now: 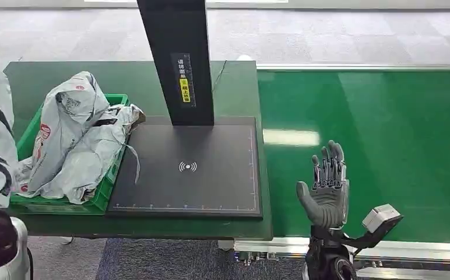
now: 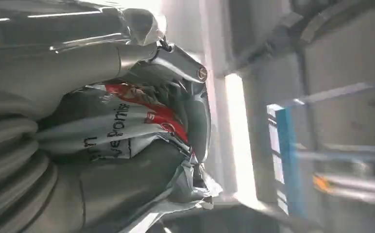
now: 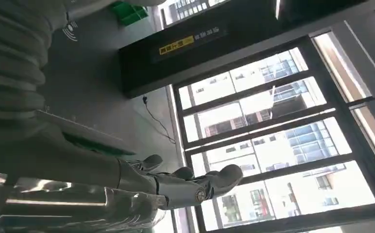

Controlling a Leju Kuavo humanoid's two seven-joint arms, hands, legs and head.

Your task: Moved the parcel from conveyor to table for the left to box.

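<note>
Holding a parcel [image 2: 127,126], apparently, left hand [image 2: 78,97] hasn't boxed it in the green bin [image 1: 109,181]; right hand [image 1: 327,186] hovers spread, empty, over conveyor [image 1: 386,146].

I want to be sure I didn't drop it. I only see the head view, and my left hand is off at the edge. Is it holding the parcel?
Observer: Yes. The left wrist view shows the left hand gripping a crumpled grey parcel bag, with fingers wrapped around it.
Operator: What's printed on it?
Observer: A red band and black lettering. The creases cut the words off, so I can't read them.
Operator: What's far ahead of my right hand?
Observer: In the right wrist view the right hand has its fingers stretched out and holds nothing. Beyond it are tall windows with buildings outside.
</note>
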